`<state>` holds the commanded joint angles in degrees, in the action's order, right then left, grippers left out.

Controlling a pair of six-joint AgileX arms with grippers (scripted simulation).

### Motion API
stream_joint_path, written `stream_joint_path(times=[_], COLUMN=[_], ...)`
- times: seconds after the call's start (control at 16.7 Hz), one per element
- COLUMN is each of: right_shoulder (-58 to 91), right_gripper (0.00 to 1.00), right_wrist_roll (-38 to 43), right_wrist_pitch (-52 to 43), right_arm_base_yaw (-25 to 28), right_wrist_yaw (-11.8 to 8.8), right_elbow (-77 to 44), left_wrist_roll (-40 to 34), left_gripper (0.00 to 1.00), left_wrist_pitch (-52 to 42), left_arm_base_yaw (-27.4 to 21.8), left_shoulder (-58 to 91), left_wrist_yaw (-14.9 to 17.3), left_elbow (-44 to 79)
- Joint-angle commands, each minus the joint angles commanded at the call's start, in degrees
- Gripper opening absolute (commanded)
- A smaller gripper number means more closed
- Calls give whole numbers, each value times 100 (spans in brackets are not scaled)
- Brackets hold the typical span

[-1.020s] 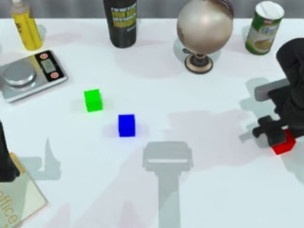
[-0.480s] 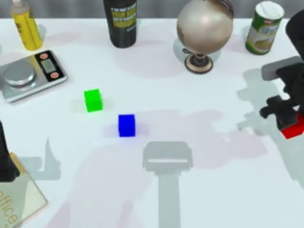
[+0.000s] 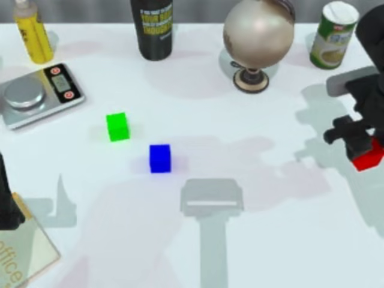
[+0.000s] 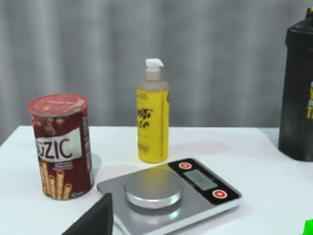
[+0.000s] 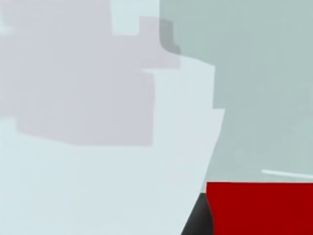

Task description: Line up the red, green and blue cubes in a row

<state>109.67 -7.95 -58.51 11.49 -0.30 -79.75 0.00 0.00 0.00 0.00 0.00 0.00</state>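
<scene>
now the right gripper (image 3: 360, 146) sits at the table's right edge, clamped on the red cube (image 3: 367, 157), which shows just below its dark fingers; compared with a second ago, the gripper and cube stand slightly farther left and back, with their shadow spread wider on the white table (image 3: 270, 240). green cube (image 3: 117, 126) and blue cube (image 3: 159, 158) lie unmoved left of centre, apart from each other, green farther back and left. left gripper is parked at the near left edge; whether it's open i cannot tell.
</scene>
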Motion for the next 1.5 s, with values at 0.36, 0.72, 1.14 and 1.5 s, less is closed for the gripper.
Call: stream_joint_path(times=[0.36, 0.72, 1.14, 1.5], right_shoulder=[1285, 3113, 4553, 4764], right_gripper=[0, 0, 0, 0], right_wrist_roll=[1392, 3450, 5486, 5877], right_wrist_pitch=[-985, -2462, -3668, -3849], right_arm_base_yaw=[915, 2274, 3614, 3863], right_wrist_yaw=[64, 106, 196, 239], right_elbow=[-1996, -5278, -8202, -8657], left_wrist_roll=[0, 0, 0, 0], left_gripper=[100, 100, 100, 100], left_wrist_pitch=[0, 0, 0, 0], left_arm_base_yaw=[0, 0, 0, 0], left_shoulder=[0, 0, 0, 0], left_wrist_yaw=[0, 0, 0, 0], left_elbow=[0, 0, 0, 0])
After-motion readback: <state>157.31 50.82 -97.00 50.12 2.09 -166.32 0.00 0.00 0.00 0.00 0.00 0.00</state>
